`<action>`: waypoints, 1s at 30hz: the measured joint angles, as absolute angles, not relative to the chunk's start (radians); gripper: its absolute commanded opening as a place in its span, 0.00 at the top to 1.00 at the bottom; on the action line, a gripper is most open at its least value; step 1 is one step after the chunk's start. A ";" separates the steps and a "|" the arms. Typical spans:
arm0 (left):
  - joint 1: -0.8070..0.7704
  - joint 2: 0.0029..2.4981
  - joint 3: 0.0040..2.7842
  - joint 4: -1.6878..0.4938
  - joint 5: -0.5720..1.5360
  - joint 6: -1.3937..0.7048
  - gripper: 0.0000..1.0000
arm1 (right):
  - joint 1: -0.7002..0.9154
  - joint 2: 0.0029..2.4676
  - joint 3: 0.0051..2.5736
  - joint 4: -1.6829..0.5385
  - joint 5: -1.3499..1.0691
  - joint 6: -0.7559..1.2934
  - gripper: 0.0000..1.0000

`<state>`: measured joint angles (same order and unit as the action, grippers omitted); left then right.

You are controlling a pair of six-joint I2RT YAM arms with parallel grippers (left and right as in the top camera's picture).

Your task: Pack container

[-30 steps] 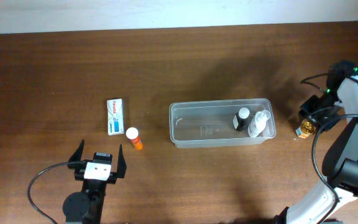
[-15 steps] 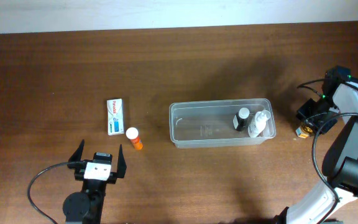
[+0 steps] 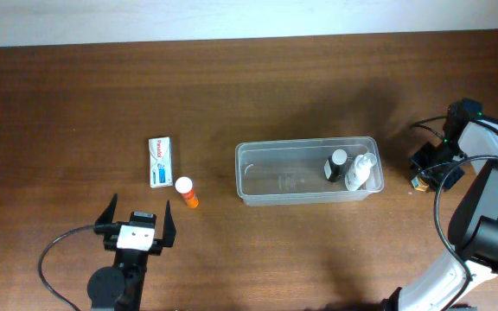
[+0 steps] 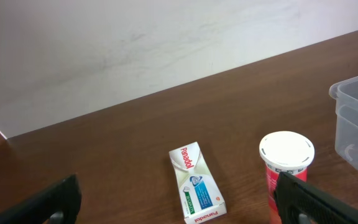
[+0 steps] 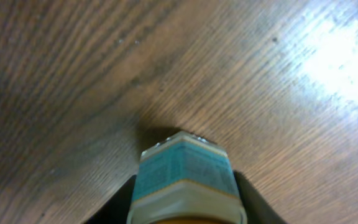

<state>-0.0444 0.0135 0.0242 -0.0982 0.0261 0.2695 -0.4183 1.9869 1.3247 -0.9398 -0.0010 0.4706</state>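
Note:
The clear container [image 3: 301,143] sits at mid-table; its corner shows at the right of the left wrist view [image 4: 356,118]. Inside its right end stand a white-capped black bottle [image 3: 336,164] and a white bottle [image 3: 361,171]. To its right, my right gripper [image 3: 424,173] is low over the table. In the right wrist view that gripper [image 5: 185,202] is shut on a small teal-labelled bottle [image 5: 185,171], a dark finger pressed to each side. My left gripper [image 3: 137,223] stands open near the front edge, short of a white-capped orange bottle [image 3: 186,191] and a Panadol box [image 3: 160,161].
In the left wrist view the Panadol box [image 4: 194,180] lies flat ahead between the open fingers, and the orange bottle [image 4: 284,165] stands just past the right fingertip. A pale wall runs along the table's far edge. The right arm's cable loops at the right edge.
The right gripper has shifted left and down over the small bottle beside the container and closed on it. The left arm has not moved.

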 measured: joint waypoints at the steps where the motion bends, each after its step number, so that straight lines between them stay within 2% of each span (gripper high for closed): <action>1: -0.044 0.014 0.024 -0.098 0.026 0.270 0.01 | -0.418 1.987 1.325 -0.938 -0.001 0.471 0.73; 8: -0.044 0.014 0.024 -0.098 0.026 0.270 0.01 | -0.418 1.986 1.327 -0.956 -0.001 0.471 0.74; 13: -0.044 0.014 0.024 -0.098 0.027 0.270 0.01 | -0.418 1.986 1.384 -1.084 -0.002 0.462 0.74; 24: -0.044 0.014 0.024 -0.098 0.027 0.270 0.00 | -0.408 1.882 1.810 -1.499 -0.056 0.382 0.73; 30: -0.044 0.014 0.024 -0.098 0.027 0.270 0.01 | -0.265 1.748 1.969 -1.601 -0.058 0.336 0.73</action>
<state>-0.0444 0.0135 0.0242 -0.0978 0.0265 0.2695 -0.2649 1.7477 1.9694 -1.6009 -0.0582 0.3363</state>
